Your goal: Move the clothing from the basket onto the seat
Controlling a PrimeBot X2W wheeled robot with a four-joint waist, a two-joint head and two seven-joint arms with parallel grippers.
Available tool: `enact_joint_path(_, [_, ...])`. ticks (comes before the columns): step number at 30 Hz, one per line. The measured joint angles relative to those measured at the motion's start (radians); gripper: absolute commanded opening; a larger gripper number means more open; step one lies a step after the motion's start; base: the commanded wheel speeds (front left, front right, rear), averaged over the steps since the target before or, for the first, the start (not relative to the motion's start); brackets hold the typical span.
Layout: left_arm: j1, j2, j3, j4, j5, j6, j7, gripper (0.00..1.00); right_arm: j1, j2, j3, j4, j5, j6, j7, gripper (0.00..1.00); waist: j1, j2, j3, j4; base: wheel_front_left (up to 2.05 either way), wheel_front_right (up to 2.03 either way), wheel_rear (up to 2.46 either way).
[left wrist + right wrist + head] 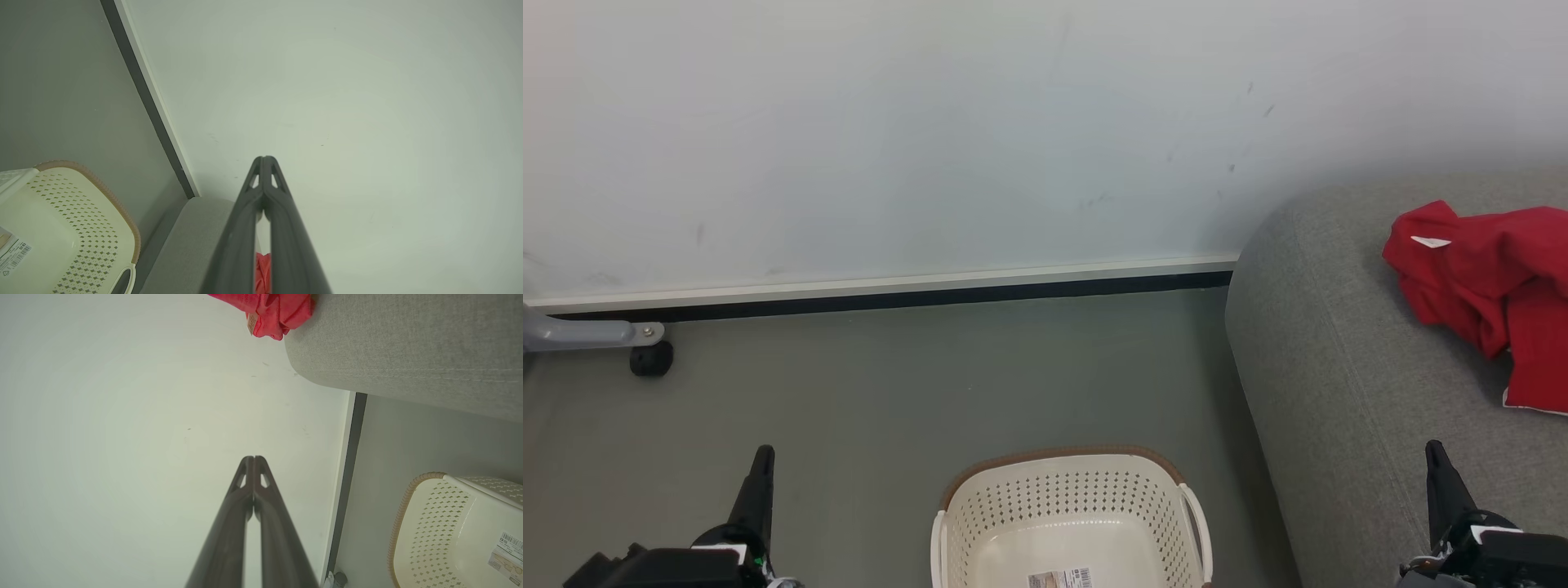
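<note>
Lying crumpled on the seat (1339, 392), toward its far edge close to the wall (931, 122), the clothing (1486, 286) is bright red with a small white label and well apart from the basket (1070, 498). That basket stands on the grey floor (890, 384) just beside the seat's rounded left edge, with a barcode sticker (1062, 578) on its bottom. The left gripper (764, 453) hangs over the floor left of the basket, and the right gripper (1434, 451) hangs over the seat's near edge. Both have their fingers pressed tight together, holding nothing.
</note>
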Motion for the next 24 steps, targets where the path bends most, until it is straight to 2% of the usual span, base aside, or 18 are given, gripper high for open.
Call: enact_joint_path(24, [0.000,0.000,0.000,0.000,0.000,0.000,0.000,0.00,0.000,0.000,0.000,0.000,0.000,0.000,0.000,0.00,0.0000,0.0000,0.000,0.000,0.00,0.00,0.00])
